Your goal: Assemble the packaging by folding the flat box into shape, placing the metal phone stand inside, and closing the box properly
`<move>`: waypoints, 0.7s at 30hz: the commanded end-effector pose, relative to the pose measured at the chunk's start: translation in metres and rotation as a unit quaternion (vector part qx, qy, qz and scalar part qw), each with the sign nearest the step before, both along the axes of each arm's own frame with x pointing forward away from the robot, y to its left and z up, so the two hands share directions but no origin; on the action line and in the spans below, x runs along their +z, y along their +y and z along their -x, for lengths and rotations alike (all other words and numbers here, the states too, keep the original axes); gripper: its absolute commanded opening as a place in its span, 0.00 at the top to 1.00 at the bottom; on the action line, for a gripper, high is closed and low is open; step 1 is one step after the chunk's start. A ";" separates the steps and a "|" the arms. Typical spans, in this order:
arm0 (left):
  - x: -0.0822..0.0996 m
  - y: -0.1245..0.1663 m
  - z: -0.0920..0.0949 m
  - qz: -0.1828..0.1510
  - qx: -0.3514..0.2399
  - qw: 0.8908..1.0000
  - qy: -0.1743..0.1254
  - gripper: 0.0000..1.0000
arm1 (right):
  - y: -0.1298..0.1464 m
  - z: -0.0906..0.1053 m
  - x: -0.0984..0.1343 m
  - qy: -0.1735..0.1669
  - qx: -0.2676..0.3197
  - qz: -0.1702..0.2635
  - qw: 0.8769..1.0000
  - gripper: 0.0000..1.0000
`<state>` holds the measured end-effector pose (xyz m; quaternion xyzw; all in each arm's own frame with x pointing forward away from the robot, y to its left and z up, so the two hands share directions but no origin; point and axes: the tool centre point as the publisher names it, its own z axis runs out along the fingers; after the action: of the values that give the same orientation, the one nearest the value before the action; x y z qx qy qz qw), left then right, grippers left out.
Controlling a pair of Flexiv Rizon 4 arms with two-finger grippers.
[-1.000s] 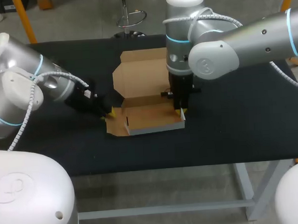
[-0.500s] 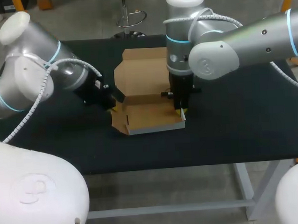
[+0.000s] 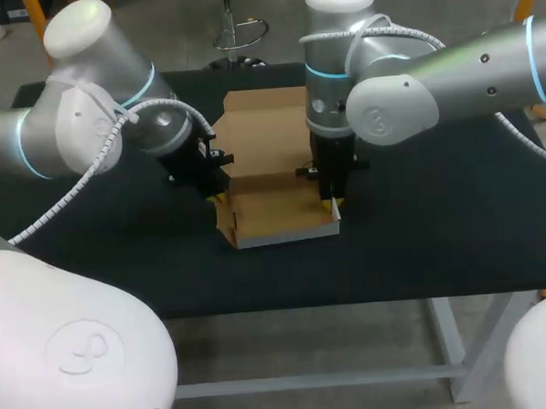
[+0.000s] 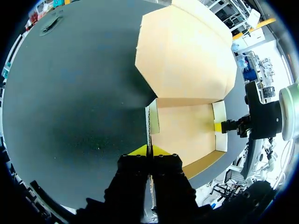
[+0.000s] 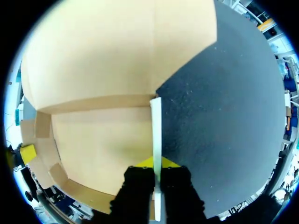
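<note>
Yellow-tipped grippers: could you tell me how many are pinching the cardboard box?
2: left gripper on the left wall of the brown cardboard box, right gripper on its right wall.

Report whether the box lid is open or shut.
Open. The lid lies folded back behind the tray, leaving its bare floor exposed.

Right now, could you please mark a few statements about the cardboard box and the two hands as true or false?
1. The left hand is shut on the left side wall of the brown cardboard box. True.
2. The right hand is open, clear of the box. False: it is shut on the right side wall.
3. The box's lid is closed. False: it is folded back, open.
4. Nothing lies inside the box. True.
</note>
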<state>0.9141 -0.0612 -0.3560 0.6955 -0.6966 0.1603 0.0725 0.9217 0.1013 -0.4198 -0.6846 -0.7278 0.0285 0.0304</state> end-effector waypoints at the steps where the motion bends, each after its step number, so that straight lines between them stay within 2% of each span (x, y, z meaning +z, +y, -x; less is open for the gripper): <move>1: 0.005 -0.006 0.000 -0.063 0.002 0.998 0.002 1.00 | 0.002 0.000 0.000 0.002 0.001 0.000 1.000 1.00; 2: 0.006 -0.005 0.001 -0.059 0.000 0.998 0.000 0.96 | 0.002 0.000 0.000 0.002 0.001 0.000 1.000 1.00; 3: 0.008 -0.003 0.002 -0.055 -0.002 0.998 -0.001 0.84 | 0.002 0.000 0.000 0.002 0.001 0.000 1.000 1.00; 5: 0.010 0.000 0.003 -0.052 -0.002 0.999 -0.004 0.53 | 0.002 0.000 0.000 0.002 0.001 0.000 1.000 1.00; 7: 0.012 0.005 0.005 -0.048 -0.001 0.999 -0.006 0.13 | 0.002 0.000 0.000 0.002 0.001 0.000 1.000 1.00; 8: 0.013 0.007 0.006 -0.046 0.000 0.999 -0.008 0.00 | 0.002 0.000 0.000 0.002 0.001 0.000 1.000 1.00; 21: 0.025 0.053 0.021 0.009 0.003 1.000 -0.019 0.00 | 0.002 0.000 0.000 0.002 0.001 0.000 1.000 1.00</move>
<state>0.9036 -0.0222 -0.3354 0.6975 -0.6965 0.1590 0.0555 0.9213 0.1024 -0.4195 -0.6844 -0.7280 0.0277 0.0309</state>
